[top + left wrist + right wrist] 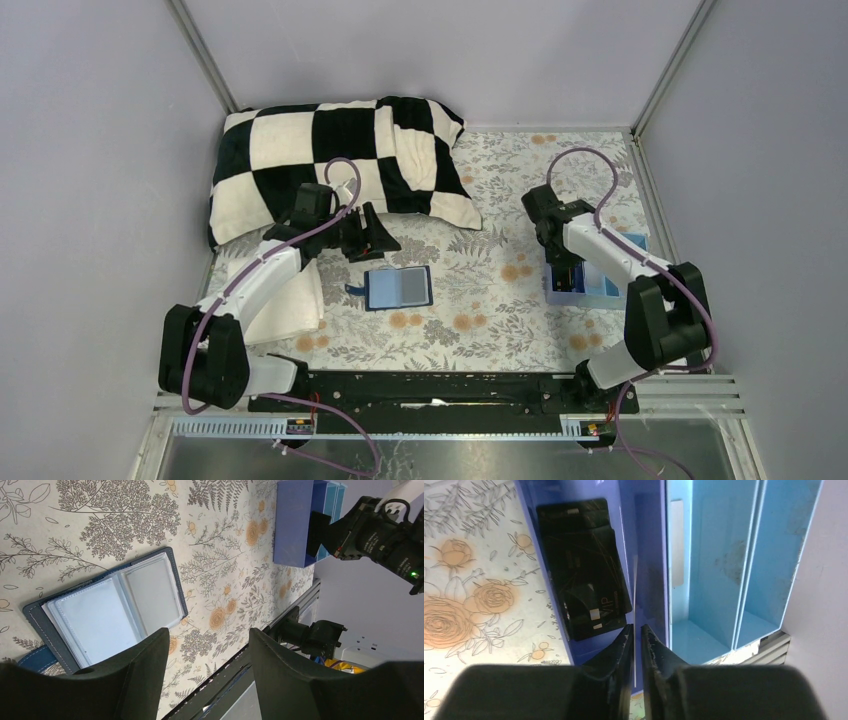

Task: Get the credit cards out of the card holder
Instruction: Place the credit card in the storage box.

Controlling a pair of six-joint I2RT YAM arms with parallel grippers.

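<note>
Black left hand (207, 635) gapes empty near card holder (115, 610); right hand (636, 627) pinches thin card (636, 590) edge-on.

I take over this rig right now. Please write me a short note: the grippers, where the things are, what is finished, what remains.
The left gripper is open and empty, above the table beside the card holder.
The right gripper is almost shut over the tray. A thin pale edge shows between its fingertips, possibly a card; I cannot tell.
The card holder lies open; its visible pockets look empty.
The black cards lie stacked in the tray's darker blue compartment.
Done: those cards are out.
Left: check that pale edge and any hidden pockets.
</note>
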